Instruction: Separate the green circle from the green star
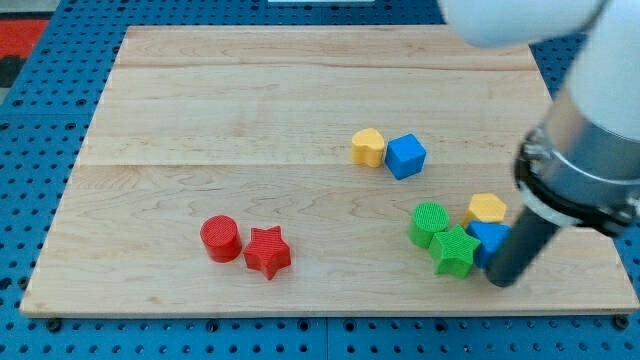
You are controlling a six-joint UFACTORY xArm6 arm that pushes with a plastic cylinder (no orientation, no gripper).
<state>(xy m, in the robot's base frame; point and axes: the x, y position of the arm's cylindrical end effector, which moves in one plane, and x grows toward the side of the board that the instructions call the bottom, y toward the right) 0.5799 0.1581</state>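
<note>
Eight blocks are sitting on one wooden board. Two are showing red: a red circle and a red star. Two are showing green: a green circle and a green star. Two are showing yellow: one yellow block and another yellow block. Two are showing blue: a blue cube and a partly hidden blue block. One rod is showing, with my tip.

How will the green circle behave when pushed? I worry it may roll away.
The green circle stands on its flat end, so it probably slides rather than rolls. Its low, squat shape makes tipping unlikely. Touching the green star, it may drag that along; my tip sits right of both.
</note>
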